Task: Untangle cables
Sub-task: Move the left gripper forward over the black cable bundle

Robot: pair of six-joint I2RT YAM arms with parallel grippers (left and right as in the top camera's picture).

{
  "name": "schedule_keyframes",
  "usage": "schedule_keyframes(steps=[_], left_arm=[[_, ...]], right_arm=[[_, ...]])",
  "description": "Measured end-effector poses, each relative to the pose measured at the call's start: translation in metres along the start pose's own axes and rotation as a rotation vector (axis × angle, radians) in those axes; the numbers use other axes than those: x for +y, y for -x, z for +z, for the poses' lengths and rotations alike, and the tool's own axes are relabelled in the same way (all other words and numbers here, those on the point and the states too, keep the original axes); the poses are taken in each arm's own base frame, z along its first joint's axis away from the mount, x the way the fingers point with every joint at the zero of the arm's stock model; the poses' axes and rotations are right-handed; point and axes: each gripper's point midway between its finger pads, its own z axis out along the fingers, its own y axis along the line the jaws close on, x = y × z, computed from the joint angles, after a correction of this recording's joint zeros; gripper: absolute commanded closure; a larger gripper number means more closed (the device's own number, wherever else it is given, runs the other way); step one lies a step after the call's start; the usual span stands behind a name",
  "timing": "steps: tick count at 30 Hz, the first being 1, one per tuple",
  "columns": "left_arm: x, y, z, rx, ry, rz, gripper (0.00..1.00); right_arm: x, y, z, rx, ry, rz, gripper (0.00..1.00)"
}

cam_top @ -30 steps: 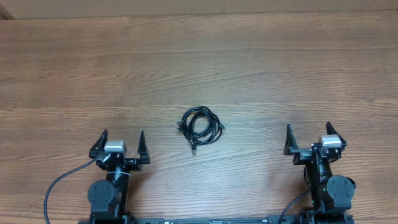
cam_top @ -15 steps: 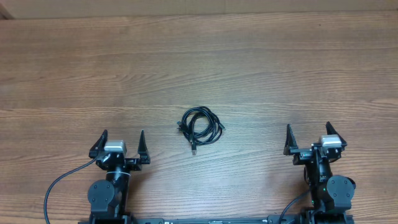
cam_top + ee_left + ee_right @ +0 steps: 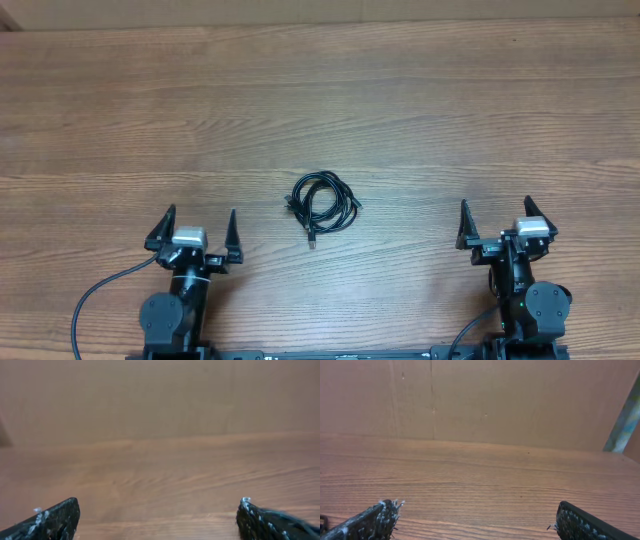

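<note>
Black cables (image 3: 321,205) btwn end effectors (image 3: 200,212) (image 3: 495,203)

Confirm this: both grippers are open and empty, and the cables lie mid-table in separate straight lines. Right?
Not quite. The overhead view shows the cables coiled in one tangled bundle mid-table, not separate straight lines. The left gripper and right gripper are open and empty.

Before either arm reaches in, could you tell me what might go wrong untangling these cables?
The cables lie in one tight coil, so a pinch may catch several strands and tighten the tangle. They lie thin and flat on the table; a grasp could scrape the wood or miss. The left gripper and right gripper stand open on either side; reaching in together, they could collide.
</note>
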Motion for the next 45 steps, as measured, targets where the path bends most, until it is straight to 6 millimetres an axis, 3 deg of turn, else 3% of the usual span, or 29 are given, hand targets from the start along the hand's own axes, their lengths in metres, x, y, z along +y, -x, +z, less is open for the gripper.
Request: schedule_keyframes(steps=[3,6,11,14,18,23,30,33,37,40,45], left_arm=[[-0.010,0.028,-0.002,-0.113,-0.062,0.000,0.00],[-0.024,0.069,-0.012,-0.287,-0.146,0.006,0.00],[-0.034,0.112,-0.030,-0.451,-0.212,-0.014,0.00],[-0.035,0.137,-0.040,-0.491,-0.218,-0.020,0.00],[-0.028,0.191,-0.060,-0.519,-0.166,0.005,0.00],[-0.026,0.239,-0.070,-0.352,-0.151,0.006,0.00],[-0.031,0.229,-0.030,0.248,-0.206,-0.090,0.00],[-0.038,0.237,-0.005,0.392,-0.259,-0.132,0.01],[-0.062,0.238,0.026,0.511,-0.417,-0.211,0.00],[-0.073,0.218,0.043,0.628,-0.485,-0.272,0.00],[-0.084,0.153,0.054,0.935,-0.431,-0.341,0.00]], right_arm=[[0.000,0.000,0.000,0.001,0.000,0.000,0.00],[0.000,0.000,0.000,0.000,0.000,0.000,0.00],[0.000,0.000,0.000,0.000,0.000,0.001,0.00],[0.000,0.000,0.000,0.000,0.000,0.000,0.00],[0.000,0.000,0.000,0.001,0.000,0.000,0.00],[0.000,0.000,0.000,0.000,-0.001,0.000,0.00],[0.000,0.000,0.000,0.000,0.000,0.000,0.00],[0.000,0.000,0.000,0.000,-0.001,0.000,0.00],[0.000,0.000,0.000,0.000,0.000,0.000,0.00],[0.000,0.000,0.000,0.000,-0.001,0.000,0.00],[0.000,0.000,0.000,0.000,0.000,0.000,0.00]])
